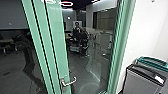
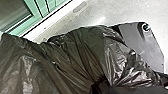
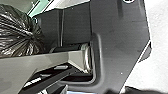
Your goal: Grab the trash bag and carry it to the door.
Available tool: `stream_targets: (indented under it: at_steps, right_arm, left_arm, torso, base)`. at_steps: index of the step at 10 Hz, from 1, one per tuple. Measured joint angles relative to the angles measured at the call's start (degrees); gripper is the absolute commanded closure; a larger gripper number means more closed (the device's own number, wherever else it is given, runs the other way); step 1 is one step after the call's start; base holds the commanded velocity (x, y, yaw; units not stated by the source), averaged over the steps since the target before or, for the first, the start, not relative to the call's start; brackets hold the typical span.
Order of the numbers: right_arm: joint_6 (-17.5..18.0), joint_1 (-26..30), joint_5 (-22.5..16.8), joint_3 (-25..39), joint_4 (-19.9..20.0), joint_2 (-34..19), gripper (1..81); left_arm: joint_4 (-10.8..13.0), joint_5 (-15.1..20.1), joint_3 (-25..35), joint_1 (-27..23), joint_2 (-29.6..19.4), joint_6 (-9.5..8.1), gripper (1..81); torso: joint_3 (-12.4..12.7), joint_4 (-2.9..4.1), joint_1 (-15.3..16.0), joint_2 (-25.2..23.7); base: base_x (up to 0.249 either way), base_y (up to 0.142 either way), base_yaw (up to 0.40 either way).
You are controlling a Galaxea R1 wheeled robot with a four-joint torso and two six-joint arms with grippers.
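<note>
The black trash bag (image 2: 72, 55) spreads wide and wrinkled across the left wrist view. Its folds draw together at my left gripper (image 2: 98, 86), which is shut on the bag. In the right wrist view the gathered part of the trash bag (image 3: 17, 32) lies beside the robot's dark plate. A glass door with a green frame (image 1: 58, 37) stands before me in the head view, its metal handle (image 1: 68, 81) low on the frame.
Two bins, one grey (image 1: 142, 81) and one teal (image 1: 152, 61), stand by the white wall (image 1: 145, 32) at the right. A person (image 1: 77, 30) shows small in the glass. Dark floor (image 1: 77, 65) shows through the glass.
</note>
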Motion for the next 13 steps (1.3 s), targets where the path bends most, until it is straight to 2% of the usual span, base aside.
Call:
stream_targets:
  at_steps: [9, 13]
  right_arm:
    - [0.0, -0.1, 0.0, 0.0, 0.0, 0.0, 1.0]
    - [0.0, -0.2, 0.0, 0.0, 0.0, 0.0, 1.0]
  left_arm:
    - [0.0, 0.0, 0.0, 0.0, 0.0, 0.00, 81.1]
    - [0.0, 0.0, 0.0, 0.0, -0.4, 0.00, 81.1]
  torso:
    - [0.0, 0.00, 0.0, 0.0]
    - [0.0, 0.00, 0.0, 0.0]
  base:
    - [0.000, 0.000, 0.000]
    - [0.000, 0.000, 0.152]
